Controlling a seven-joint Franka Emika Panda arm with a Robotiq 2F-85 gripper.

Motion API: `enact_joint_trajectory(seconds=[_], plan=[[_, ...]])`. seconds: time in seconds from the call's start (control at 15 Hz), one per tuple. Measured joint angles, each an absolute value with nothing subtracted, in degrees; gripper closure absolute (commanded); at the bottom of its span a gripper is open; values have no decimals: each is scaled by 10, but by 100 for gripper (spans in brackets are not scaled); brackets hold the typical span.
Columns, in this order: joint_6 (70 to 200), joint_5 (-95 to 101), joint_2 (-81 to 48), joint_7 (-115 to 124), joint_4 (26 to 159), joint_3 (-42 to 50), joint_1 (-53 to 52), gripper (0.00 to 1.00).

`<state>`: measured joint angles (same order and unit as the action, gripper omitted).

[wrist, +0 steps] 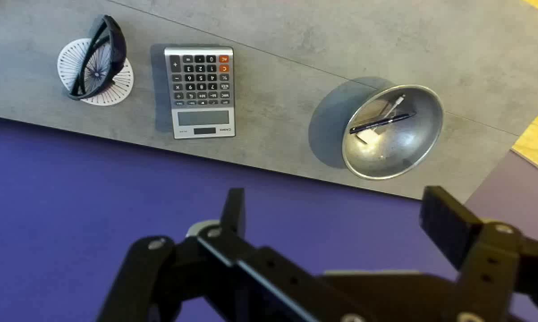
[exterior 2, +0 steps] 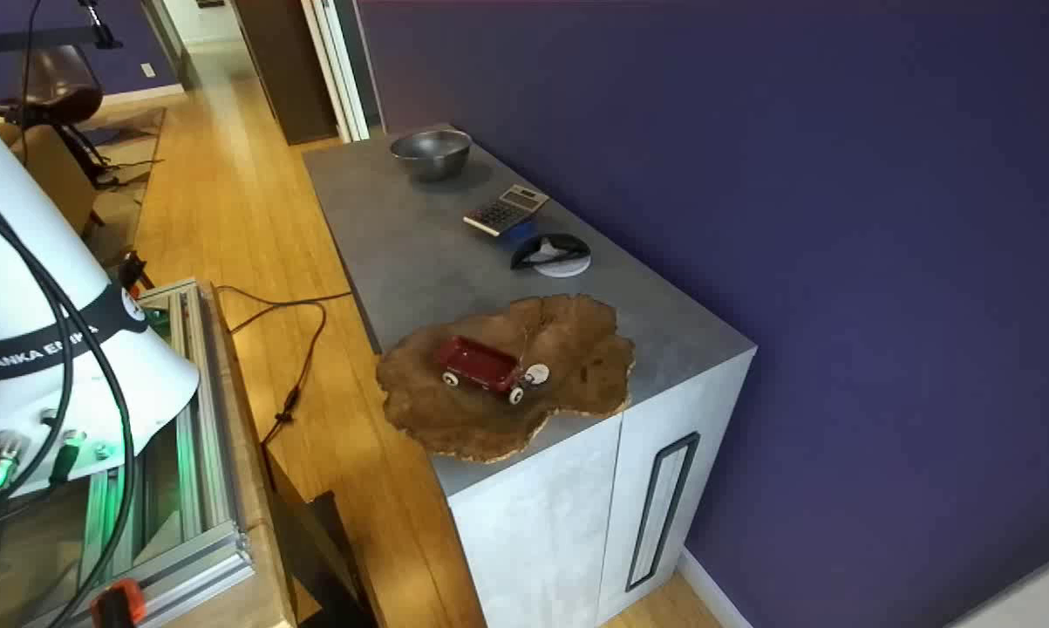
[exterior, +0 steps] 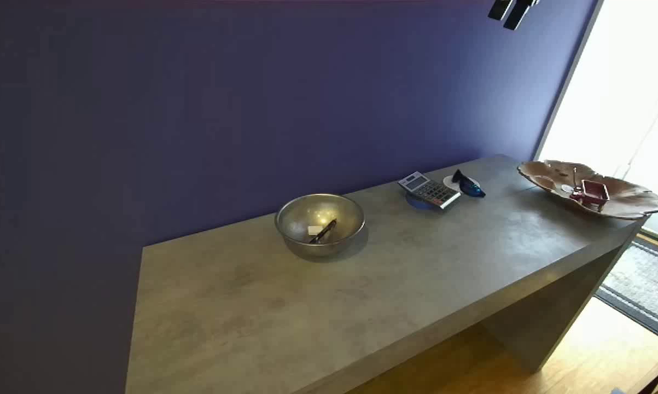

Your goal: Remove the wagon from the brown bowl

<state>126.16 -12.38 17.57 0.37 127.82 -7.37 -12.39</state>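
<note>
The wagon is a small dark red toy cart. It stands upright on its wheels inside the brown bowl, a wide shallow dish at an end of the table. In an exterior view the wagon shows its pale wheels and sits near the middle of the brown bowl. My gripper is open and holds nothing in the wrist view. In an exterior view the gripper is high above the table at the top edge. The wagon and brown bowl are out of the wrist view.
A silver metal bowl holds a pen and a white piece. A calculator leans tilted on a blue object. Dark sunglasses rest on a white disc. A purple wall runs along the table's back edge.
</note>
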Motion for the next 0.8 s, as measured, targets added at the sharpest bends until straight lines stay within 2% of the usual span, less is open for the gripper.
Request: enact_joint_trajectory(seconds=[0.6,0.8], plan=[[1262,-123,174,9,1278,-74,-122,0],[1266,-117,156,59,1283,-69,-87,0]])
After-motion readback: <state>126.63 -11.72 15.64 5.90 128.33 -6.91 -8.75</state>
